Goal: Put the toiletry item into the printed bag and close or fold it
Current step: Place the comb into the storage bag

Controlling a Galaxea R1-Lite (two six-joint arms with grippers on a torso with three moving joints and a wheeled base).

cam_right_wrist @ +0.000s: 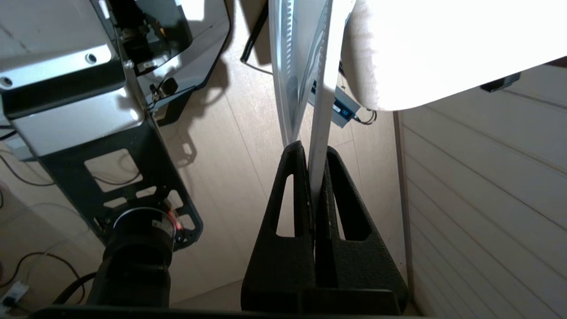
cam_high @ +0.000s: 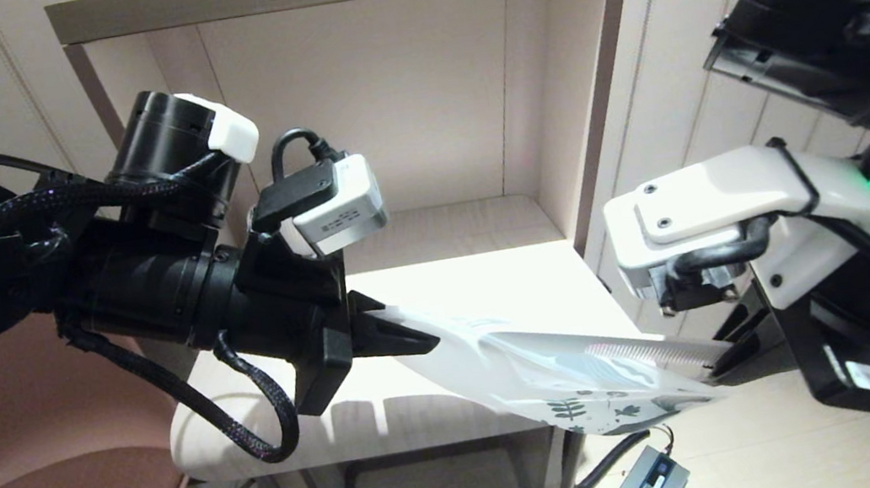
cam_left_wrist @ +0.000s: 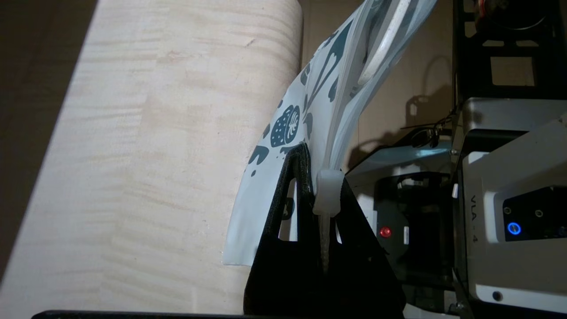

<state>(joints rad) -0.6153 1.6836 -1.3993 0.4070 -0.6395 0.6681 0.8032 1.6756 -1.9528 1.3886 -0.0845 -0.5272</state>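
While the comb (cam_high: 654,351) sits partly inside the printed bag (cam_high: 557,384) held off the counter (cam_high: 492,287) edge, we judge insertion nearly done, zipping left: left claw (cam_high: 414,339) clamped on the zip end, right claw (cam_right_wrist: 315,164) clamped on comb.

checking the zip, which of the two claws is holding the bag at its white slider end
The left claw: its fingers pinch the printed bag beside the white slider. The right claw grips the comb.
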